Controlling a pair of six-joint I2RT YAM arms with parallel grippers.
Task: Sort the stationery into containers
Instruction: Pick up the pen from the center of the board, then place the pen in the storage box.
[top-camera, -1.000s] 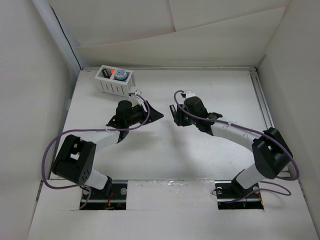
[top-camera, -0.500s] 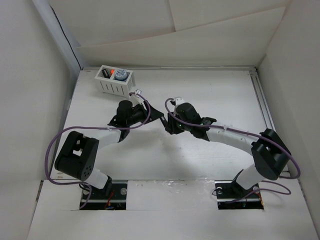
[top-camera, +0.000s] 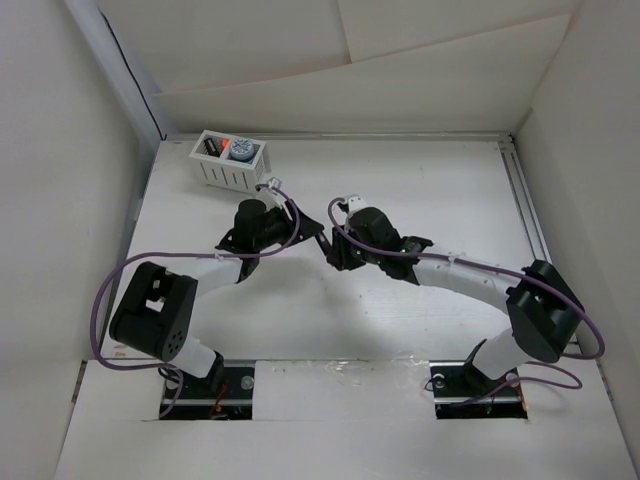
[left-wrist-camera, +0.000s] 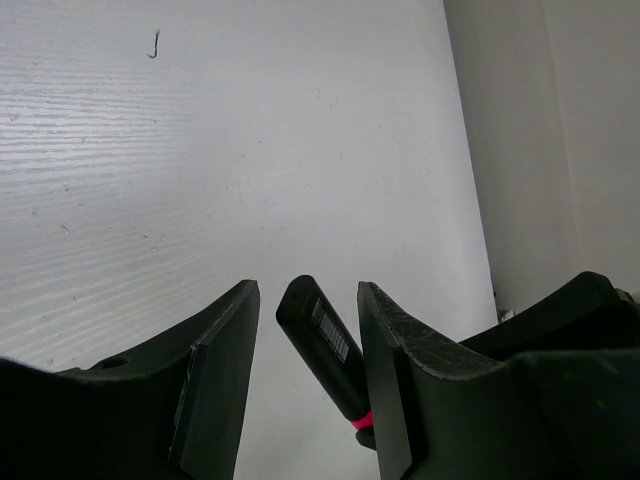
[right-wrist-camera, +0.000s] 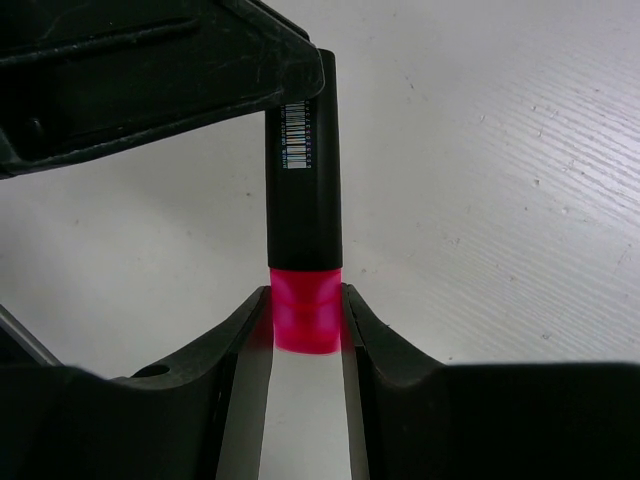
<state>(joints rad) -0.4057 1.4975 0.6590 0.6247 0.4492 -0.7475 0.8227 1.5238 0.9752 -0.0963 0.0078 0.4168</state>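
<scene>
A short black marker (right-wrist-camera: 303, 200) with a pink end hangs above the table between both arms. My right gripper (right-wrist-camera: 305, 295) is shut on the pink end. My left gripper (left-wrist-camera: 308, 290) is part open round the marker's (left-wrist-camera: 318, 335) black end, which slants between the jaws and leans on the right one. From above, the left gripper (top-camera: 322, 236) and right gripper (top-camera: 338, 252) meet tip to tip at mid-table. The white basket (top-camera: 228, 178) stands at the back left, holding a grey-blue cylinder (top-camera: 240, 151) in one compartment and dark markers (top-camera: 212, 146) in the other.
White walls close in the table on the left, back and right. Purple cables loop off both arms. A metal rail (top-camera: 528, 215) runs along the table's right edge.
The right gripper carried the marker left toward the left gripper. The left jaws narrowed round its black end.
</scene>
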